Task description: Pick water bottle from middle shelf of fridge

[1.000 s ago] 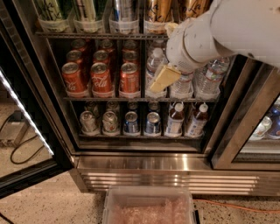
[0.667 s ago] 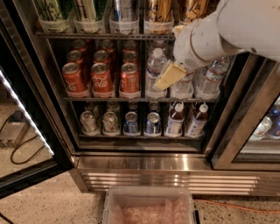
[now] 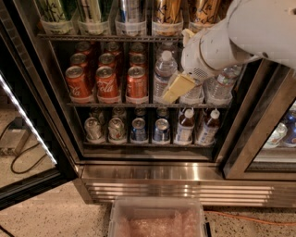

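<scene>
Water bottle (image 3: pixel 163 74) is sitting upright on the middle shelf (image 3: pixel 111 105) of the fridge (image 3: pixel 152 172), right at the front edge of that tabletop and a bit right of its middle. Clear ribbed plastic, white cap, and it stands taller than the red cola cans (image 3: pixel 106 83) that fill the left half in three lanes. More clear bottles (image 3: pixel 223 85) stand toward the right end of the same tabletop, one mostly hidden behind the gripper (image 3: pixel 176 89).

The gripper is in front of the shelf, just right of the water bottle, with its tan tip slanting down and to the left so it overlaps the bottle's lower right side. From this angle I honestly can't tell whether it's touching the bottle or just in front of it, but the gripper is open. The fat white arm (image 3: pixel 245 30) comes in from the top right and covers part of the rack above.

That upper rack (image 3: pixel 92 36) has tall slim green and gold cans (image 3: pixel 166 11) in clear cups. The rack below (image 3: pixel 148 144) holds silver and blue cans (image 3: pixel 138 129) on the left and two small bottles (image 3: pixel 185 126) with white-blue labels on the right. Glass door (image 3: pixel 23 180) is swung open on the left, light strip (image 3: pixel 25 120) glowing along its frame. On the floor in front of the steel grille (image 3: pixel 185 190) there's a clear plastic bin (image 3: pixel 157 203).
</scene>
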`<state>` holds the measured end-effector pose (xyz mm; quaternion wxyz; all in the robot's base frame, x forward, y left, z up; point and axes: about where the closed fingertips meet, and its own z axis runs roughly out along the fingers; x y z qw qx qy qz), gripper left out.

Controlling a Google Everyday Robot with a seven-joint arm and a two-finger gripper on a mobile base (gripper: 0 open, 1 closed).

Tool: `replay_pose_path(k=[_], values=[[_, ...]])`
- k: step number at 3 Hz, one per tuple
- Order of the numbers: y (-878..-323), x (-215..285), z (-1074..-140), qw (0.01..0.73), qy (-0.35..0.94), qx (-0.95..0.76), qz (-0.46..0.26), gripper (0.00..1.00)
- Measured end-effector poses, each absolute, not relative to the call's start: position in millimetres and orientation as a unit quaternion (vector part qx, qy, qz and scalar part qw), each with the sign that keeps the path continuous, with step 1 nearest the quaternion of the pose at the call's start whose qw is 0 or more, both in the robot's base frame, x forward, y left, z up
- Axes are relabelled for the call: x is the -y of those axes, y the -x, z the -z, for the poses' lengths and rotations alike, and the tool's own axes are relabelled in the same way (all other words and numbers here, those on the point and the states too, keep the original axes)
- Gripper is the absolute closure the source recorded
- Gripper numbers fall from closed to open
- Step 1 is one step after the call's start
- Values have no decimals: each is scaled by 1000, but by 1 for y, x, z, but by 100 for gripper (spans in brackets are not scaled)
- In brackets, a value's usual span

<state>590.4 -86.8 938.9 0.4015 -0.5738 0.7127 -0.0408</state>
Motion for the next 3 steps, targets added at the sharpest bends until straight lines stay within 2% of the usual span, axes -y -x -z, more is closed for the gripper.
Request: replay_pose_path(k=[1, 3], values=[[-590, 87, -943, 401, 574, -713, 41, 6], [-526, 47, -916, 331, 627, -705, -7, 6]])
